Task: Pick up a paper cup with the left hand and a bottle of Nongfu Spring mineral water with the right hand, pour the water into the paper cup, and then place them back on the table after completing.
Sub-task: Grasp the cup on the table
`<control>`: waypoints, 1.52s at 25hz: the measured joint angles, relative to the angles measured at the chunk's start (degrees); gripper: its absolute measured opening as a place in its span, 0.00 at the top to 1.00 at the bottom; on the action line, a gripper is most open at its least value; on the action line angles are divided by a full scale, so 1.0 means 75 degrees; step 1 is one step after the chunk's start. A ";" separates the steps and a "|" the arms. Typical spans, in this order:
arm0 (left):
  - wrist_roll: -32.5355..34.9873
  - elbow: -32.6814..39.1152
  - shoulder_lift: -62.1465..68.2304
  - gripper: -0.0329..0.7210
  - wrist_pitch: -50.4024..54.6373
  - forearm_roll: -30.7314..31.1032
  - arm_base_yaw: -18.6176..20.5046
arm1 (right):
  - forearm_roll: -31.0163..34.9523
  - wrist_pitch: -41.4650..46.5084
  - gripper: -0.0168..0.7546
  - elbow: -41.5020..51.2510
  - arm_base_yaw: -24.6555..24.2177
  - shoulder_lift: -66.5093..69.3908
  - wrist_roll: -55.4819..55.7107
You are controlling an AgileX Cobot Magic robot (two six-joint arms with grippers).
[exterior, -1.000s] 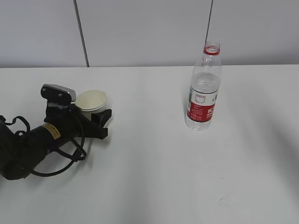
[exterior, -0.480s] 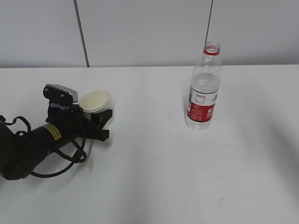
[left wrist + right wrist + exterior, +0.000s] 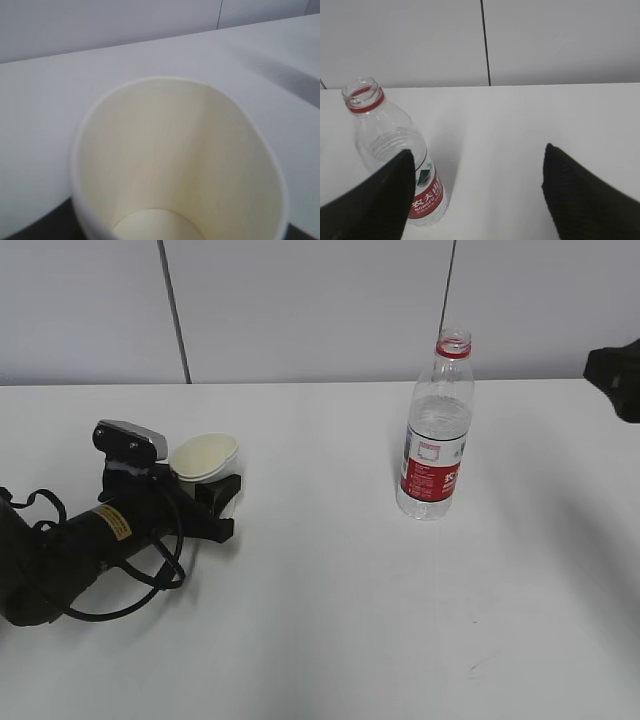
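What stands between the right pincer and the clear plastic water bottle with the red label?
Nothing visible. The clear plastic water bottle with the red label stands alone on the white table, and the open right pincer sees only bare tabletop beside it.

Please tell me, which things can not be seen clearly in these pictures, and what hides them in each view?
- Paper cup: in the exterior view a black jaw of the left hand covers part of it; the left wrist view shows the cup hiding most of the fingers.
- Right hand: exterior view cuts it at the right edge.
- Bottle: the water level is too faint to judge.
- Bottle base: the right wrist view hides it behind one finger.
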 joint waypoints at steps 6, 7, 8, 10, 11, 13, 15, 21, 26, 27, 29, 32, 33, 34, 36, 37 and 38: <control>0.0000 0.0000 0.0000 0.48 -0.0006 0.0006 0.0000 | -0.0384 -0.1083 0.22 0.0000 0.0000 0.1247 0.0020; 0.0000 0.0000 0.0000 0.48 -0.0006 0.0006 0.0000 | -0.0570 -0.1266 0.22 0.0000 0.0000 0.1422 0.0060; 0.0000 0.0000 0.0000 0.48 -0.0006 0.0006 0.0000 | -0.0747 -0.1515 0.22 0.0000 0.0000 0.1620 0.0080; 0.0000 0.0000 0.0000 0.48 -0.0006 0.0006 0.0000 | -0.0946 -0.2150 0.22 0.0053 0.0000 0.1934 0.0112; 0.0000 0.0000 0.0000 0.48 -0.0015 0.0006 0.0000 | -0.1021 -0.2546 0.22 0.0156 0.0000 0.2021 0.0123; 0.0000 0.0000 0.0000 0.48 -0.0015 0.0006 0.0000 | -0.1078 -0.3357 0.22 0.0428 0.0000 0.2171 0.0163; 0.0000 0.0000 0.0000 0.48 -0.0015 0.0006 0.0000 | -0.1097 -0.4104 0.22 0.0745 0.0000 0.2351 0.0227; 0.0006 0.0000 0.0000 0.48 -0.0015 0.0006 0.0000 | -0.1430 -0.6580 0.22 0.1488 0.0000 0.3547 0.0304; 0.0006 0.0000 0.0000 0.48 -0.0022 0.0006 0.0000 | -0.1834 -0.7865 0.22 0.1503 0.0000 0.4829 0.0619; 0.0006 0.0000 0.0000 0.48 -0.0022 0.0006 0.0000 | -0.1845 -0.7886 0.22 0.1477 0.0000 0.5014 0.0719; 0.0006 0.0000 0.0000 0.48 -0.0022 0.0032 0.0000 | -0.1845 -0.7905 0.22 0.1472 0.0000 0.5246 0.0788; 0.0006 0.0000 0.0000 0.48 -0.0022 0.0063 0.0000 | -0.1883 -0.7942 0.22 0.1472 0.0000 0.5353 0.0837; 0.0006 0.0000 0.0000 0.48 -0.0022 0.0063 0.0000 | -0.1883 -0.7954 0.22 0.1459 0.0000 0.5353 0.0837; 0.0006 0.0000 0.0000 0.48 -0.0022 0.0073 0.0000 | -0.1883 -0.7954 0.22 0.1460 0.0000 0.5368 0.0850; 0.0006 0.0000 0.0000 0.48 -0.0022 0.0082 0.0000 | -0.1900 -0.7972 0.22 0.1460 0.0000 0.5379 0.0850; 0.0006 0.0000 0.0000 0.48 -0.0022 0.0082 0.0000 | -0.1919 -0.7972 0.22 0.1460 0.0000 0.5383 0.0854; 0.0006 0.0000 0.0000 0.48 -0.0022 0.0082 0.0000 | -0.2002 -0.7977 0.22 0.1441 0.0000 0.5398 0.0854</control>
